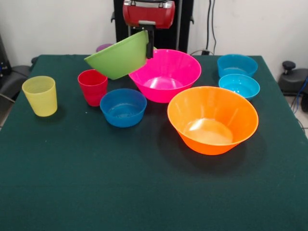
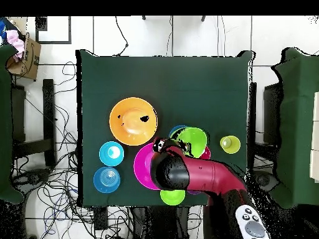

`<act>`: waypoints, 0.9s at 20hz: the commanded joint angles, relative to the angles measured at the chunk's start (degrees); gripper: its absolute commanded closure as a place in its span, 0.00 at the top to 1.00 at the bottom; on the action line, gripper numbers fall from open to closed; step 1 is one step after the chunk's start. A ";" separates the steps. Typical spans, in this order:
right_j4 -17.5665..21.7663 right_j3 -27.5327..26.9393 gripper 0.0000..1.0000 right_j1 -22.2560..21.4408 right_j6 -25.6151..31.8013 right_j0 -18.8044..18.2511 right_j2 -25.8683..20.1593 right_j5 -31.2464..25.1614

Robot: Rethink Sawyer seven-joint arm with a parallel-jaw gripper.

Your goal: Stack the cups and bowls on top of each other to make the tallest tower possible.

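1. Front view: the orange bowl sits nearest, empty on the table. Behind it, the gripper clamps the medium green bowl by its rim, tilted and airborne, just beside the pink bowl.
2. Overhead view: that green bowl hangs beside the pink bowl, with the orange one farther off.

The tilted green bowl hides most of the purple cup behind it.
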State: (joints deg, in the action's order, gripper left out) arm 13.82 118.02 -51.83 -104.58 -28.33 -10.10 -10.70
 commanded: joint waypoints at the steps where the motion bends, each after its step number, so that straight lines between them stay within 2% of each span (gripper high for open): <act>1: 2.80 -4.64 0.00 4.02 -4.23 3.00 1.41 -0.22; 11: 3.78 -7.33 0.00 9.87 -4.74 4.53 3.91 5.31; 18: 4.09 -7.38 0.00 10.66 -4.07 3.94 4.19 6.69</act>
State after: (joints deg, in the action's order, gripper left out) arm 14.38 114.16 -43.28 -104.58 -25.11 -5.76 -6.62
